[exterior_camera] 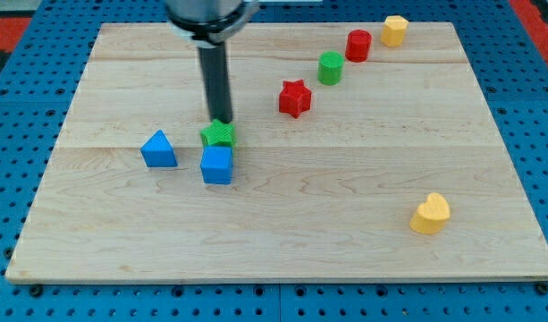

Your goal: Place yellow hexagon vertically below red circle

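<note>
Yellow hexagon (395,30) is sitting near the board's (345,233) top right corner, just to the right of the red circle (358,45) and slightly nearer the top edge, so it is not yet below it. The two are lying close together, the end of a diagonal row that is running down-left through a green circle (330,68) to a red star (294,97).

My tip (221,121) is standing well away from them, left of the board's centre, right at the top side of a green star (218,135), which is touching a blue cube (216,165) below it; a blue triangle (158,149) is lying to their left. The rod has nothing that opens or closes; it is just a plain dark cylinder, holding nothing. A yellow heart (430,214) is resting alone toward the bottom right corner.

The blocks are looking like smooth, matte plastic with crisp edges, light enough to slide readily. The board is pale wood with visible grain and plank seams.

I judge the tip is needing to cross to the top right corner.
</note>
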